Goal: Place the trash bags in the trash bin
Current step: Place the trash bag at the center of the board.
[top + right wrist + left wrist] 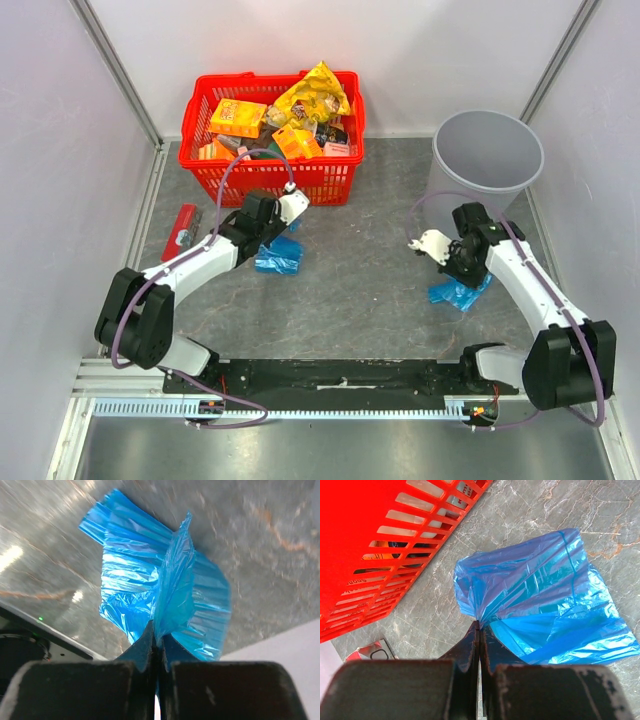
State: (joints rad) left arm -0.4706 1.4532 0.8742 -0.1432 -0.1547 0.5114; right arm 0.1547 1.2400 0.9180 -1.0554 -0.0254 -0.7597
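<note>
Top external shows the trash bin seemingly empty. We see the left hand clamped on the left trash bag and the right hand on the right trash bag, both a little above the bench; nothing delivered yet.

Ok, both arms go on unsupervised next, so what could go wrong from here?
Both jaws are shut on only a thin fold of film, on the left bag and the right bag; either could slip free when lifted. The left bag lies near the red basket, far from the bin, with the right arm close to the bin, so the arms might clash. Loose film could hang over the bin's rim.
</note>
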